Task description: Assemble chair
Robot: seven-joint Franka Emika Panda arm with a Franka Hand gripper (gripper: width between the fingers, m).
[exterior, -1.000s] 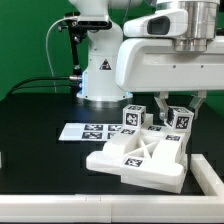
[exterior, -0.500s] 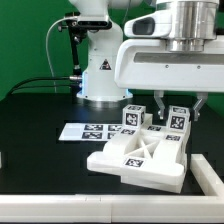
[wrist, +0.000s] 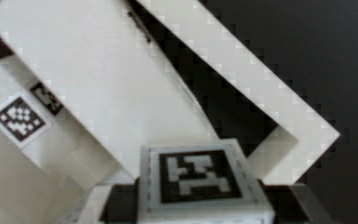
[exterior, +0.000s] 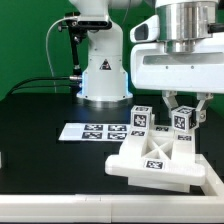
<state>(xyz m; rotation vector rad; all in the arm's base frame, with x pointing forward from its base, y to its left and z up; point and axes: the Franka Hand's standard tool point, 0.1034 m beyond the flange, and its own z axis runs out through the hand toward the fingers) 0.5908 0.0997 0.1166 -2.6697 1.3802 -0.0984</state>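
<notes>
The partly joined chair [exterior: 158, 160] is a white X-braced frame with two tagged cube posts standing on it, at the exterior view's right. My gripper [exterior: 182, 116] comes down from above and is shut on the right tagged post [exterior: 183, 121]. The other tagged post [exterior: 141, 119] stands beside it. In the wrist view the held tagged post [wrist: 199, 178] sits between my dark fingers [wrist: 291, 203], with the white frame bars [wrist: 247, 70] and a tagged panel [wrist: 25, 112] beyond.
The marker board [exterior: 90, 131] lies flat behind the chair. The robot base [exterior: 103, 72] stands at the back, with a cable [exterior: 40, 84] at the exterior view's left. A white rail [exterior: 212, 172] runs along the table's right edge.
The chair and my gripper holding it have shifted toward the exterior view's right and a little forward.
</notes>
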